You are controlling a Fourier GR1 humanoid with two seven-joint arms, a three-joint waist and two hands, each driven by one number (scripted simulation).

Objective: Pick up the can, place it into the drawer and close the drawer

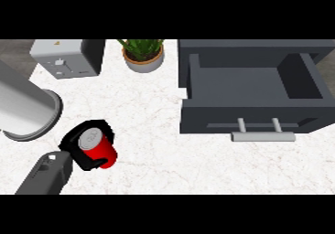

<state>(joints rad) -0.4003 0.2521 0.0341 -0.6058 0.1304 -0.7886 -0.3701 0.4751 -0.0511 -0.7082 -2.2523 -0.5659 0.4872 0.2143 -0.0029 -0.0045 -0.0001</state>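
At the bench's [170, 160] lower left, the left robot hand [81, 146] is curled round the red can [99, 150], which sits inside its fingers. The can is probably light, stiff and smooth-sided, best held round the middle. The open drawer [255, 84] lies well apart, at the right.

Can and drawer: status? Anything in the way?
Left hand curled round red can, at counter's left. Right hand not in view. Drawer open, nothing seen inside. Bare counter between can and drawer.
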